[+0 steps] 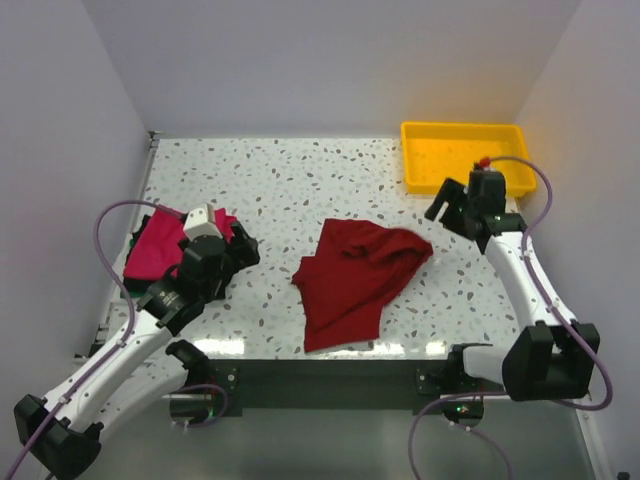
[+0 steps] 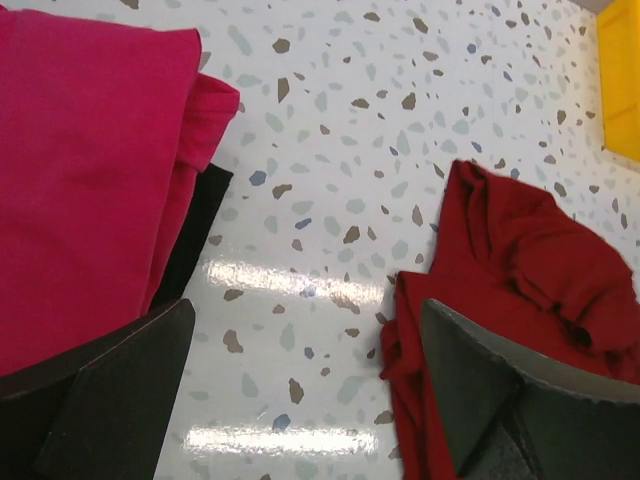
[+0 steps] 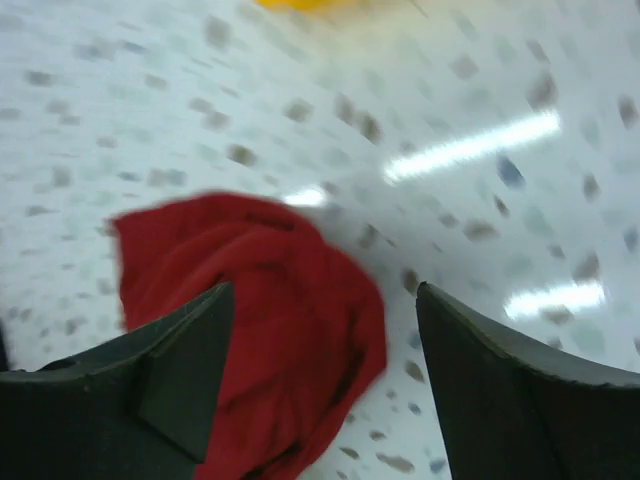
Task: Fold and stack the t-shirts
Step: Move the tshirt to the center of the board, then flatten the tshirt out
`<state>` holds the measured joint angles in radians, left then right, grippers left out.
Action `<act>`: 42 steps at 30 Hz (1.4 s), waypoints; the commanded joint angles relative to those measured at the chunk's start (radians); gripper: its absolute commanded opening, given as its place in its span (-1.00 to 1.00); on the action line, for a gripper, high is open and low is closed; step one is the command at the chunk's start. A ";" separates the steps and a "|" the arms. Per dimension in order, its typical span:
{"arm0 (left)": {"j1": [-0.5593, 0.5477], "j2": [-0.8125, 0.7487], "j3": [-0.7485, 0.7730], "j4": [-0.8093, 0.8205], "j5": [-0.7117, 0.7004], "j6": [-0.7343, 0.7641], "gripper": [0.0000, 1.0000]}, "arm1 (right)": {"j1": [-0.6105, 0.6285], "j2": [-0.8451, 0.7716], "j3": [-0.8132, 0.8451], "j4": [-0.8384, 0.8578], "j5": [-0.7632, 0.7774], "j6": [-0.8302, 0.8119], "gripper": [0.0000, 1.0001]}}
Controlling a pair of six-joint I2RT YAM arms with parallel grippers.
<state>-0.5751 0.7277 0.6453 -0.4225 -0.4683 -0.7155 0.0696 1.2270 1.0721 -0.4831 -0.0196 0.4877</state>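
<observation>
A dark crimson t-shirt [image 1: 355, 280] lies crumpled in the middle of the table; it also shows in the left wrist view [image 2: 520, 300] and the right wrist view [image 3: 260, 320]. A folded magenta-pink t-shirt [image 1: 155, 245] lies at the left on a dark one [image 2: 195, 230]; the pink one fills the left of the left wrist view [image 2: 80, 170]. My left gripper [image 1: 243, 250] is open and empty between the pink stack and the crimson shirt. My right gripper [image 1: 440, 212] is open and empty, above the table right of the crimson shirt.
A yellow plastic tray [image 1: 462, 155] stands at the back right corner. White walls close in the speckled table [image 1: 280, 180] on the left, back and right. The table's front edge runs near the arm bases.
</observation>
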 commanded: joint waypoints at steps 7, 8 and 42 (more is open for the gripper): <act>-0.018 0.062 -0.102 0.114 0.325 0.050 1.00 | -0.060 -0.148 -0.228 -0.158 0.046 -0.046 0.97; -0.032 0.062 -0.116 0.157 0.350 0.053 1.00 | -0.059 -0.171 -0.233 -0.160 0.028 -0.076 0.97; -0.213 0.633 -0.038 0.536 0.457 0.073 -0.65 | 0.587 -0.227 -0.558 -0.244 -0.118 0.173 0.97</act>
<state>-0.7822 1.3479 0.5644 0.0448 -0.0235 -0.6739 0.6224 1.0004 0.5236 -0.7086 -0.1024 0.6136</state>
